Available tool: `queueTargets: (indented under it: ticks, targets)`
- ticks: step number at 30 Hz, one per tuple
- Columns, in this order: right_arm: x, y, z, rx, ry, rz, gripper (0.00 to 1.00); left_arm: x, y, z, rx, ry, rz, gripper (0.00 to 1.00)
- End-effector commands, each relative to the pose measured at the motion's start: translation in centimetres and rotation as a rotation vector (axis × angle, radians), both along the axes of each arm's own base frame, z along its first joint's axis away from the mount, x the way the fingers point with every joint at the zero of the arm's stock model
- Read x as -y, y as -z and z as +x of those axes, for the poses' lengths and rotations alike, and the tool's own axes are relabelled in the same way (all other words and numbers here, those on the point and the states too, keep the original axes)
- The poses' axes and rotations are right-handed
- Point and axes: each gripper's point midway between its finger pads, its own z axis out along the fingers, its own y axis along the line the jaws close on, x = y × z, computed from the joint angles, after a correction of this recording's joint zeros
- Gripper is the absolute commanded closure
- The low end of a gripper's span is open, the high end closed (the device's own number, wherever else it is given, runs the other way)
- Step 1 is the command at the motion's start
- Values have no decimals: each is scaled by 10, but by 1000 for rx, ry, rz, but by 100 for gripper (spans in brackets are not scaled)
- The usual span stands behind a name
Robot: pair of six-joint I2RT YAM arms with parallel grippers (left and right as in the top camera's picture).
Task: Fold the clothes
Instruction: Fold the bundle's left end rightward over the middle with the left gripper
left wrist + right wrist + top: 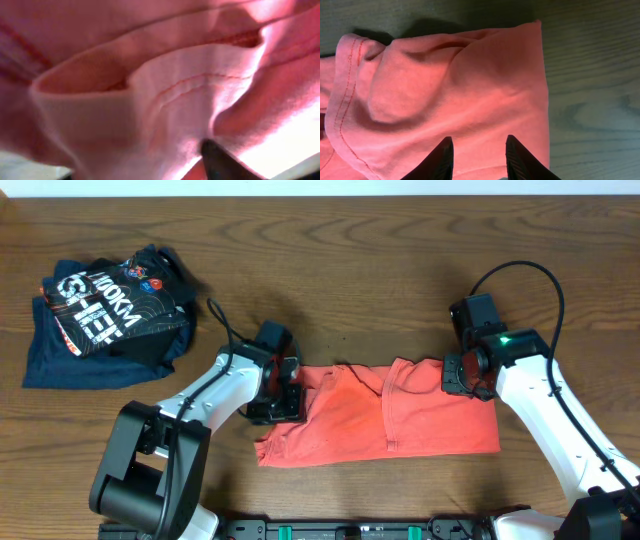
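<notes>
The clothes [400, 415], a coral-red shirt, lie as a long crumpled strip across the middle of the table. My left gripper [288, 395] is down on the shirt's left end. In the left wrist view pink fabric [190, 85] with a stitched hem fills the frame, bunched right up to the camera. Only one dark finger [220, 162] shows, and the other is buried in cloth. My right gripper [463, 375] sits at the shirt's upper right corner. Its two fingers stand apart over flat fabric [445, 85] near the shirt's right edge, the gripper [477, 145] being open.
A heap of navy and black garments with white lettering [105, 315] lies at the back left, apart from the shirt. Bare wooden table [350, 260] surrounds the shirt. A black rail [360, 530] runs along the table's front edge.
</notes>
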Motion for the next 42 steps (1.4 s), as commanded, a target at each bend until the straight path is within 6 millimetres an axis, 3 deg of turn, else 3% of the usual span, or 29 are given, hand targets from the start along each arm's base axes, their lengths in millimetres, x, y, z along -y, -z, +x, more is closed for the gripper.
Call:
queueTargets:
  ticks: [1, 4, 10, 19, 22, 27, 31, 42]
  targets:
    - [2, 0, -1, 1, 11, -3, 67, 4, 6, -12, -44, 27, -36, 72]
    - [3, 0, -2, -3, 11, -4, 67, -10, 7, -3, -20, 17, 32, 92]
    - [3, 0, -2, -1, 12, -4, 67, -62, -13, 31, 14, -108, 177, 94]
    - [3, 0, -2, -1, 12, -6, 67, -139, -49, 92, 124, -374, 191, 94]
    - [4, 0, -2, 0, 12, -8, 67, -150, -67, 106, 155, -413, 183, 94]
    - [3, 0, 0, 7, 13, -6, 67, -118, -99, 116, 167, -375, 61, 94]
    - [3, 0, 0, 7, 12, -6, 67, -67, -116, 115, 176, -276, -66, 94]
    - [3, 0, 0, 6, 12, -2, 67, 60, -118, 66, 178, 59, -111, 94]
